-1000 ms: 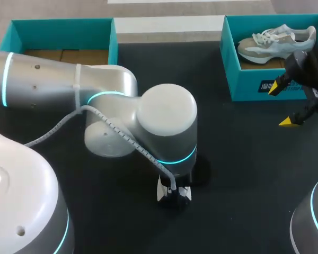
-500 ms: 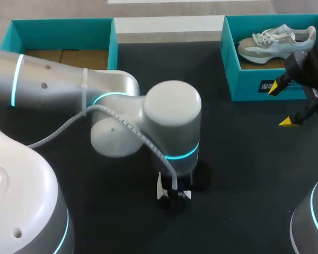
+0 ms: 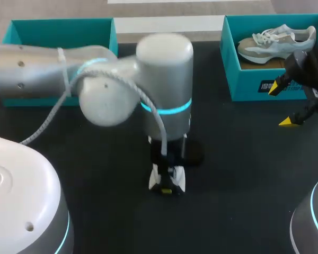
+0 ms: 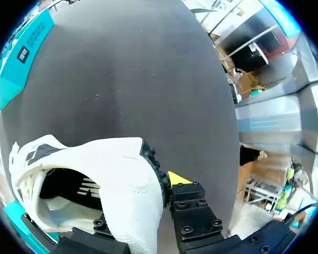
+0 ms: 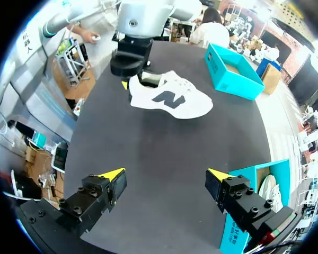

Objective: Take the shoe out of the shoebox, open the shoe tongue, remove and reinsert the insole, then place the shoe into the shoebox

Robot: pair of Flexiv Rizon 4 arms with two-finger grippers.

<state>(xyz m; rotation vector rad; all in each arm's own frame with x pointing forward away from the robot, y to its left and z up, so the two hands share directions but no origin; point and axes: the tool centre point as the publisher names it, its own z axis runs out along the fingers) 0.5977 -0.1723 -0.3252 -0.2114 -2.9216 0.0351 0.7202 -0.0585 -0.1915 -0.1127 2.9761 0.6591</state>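
The white shoe (image 5: 169,100) is held up over the black table (image 3: 238,174), near its middle and well apart from both boxes. The left gripper (image 5: 131,79) is clamped on the shoe's heel end. In the left wrist view the heel fills the space between its fingers: one yellow tip (image 4: 177,177) presses the outside of the heel, and the other finger is hidden by the white fabric. In the head view the left arm (image 3: 95,84) reaches in over the table and covers nearly all of the shoe.

The right gripper (image 5: 164,182) hangs over the table with its fingers wide apart and nothing between them. It is just in front of the right-hand teal box (image 3: 244,87), which holds a second shoe (image 3: 275,42), pale with white laces. The other teal box (image 3: 63,29) stands open at the far left corner of the table, showing a brown cardboard floor, partly hidden behind the left arm.
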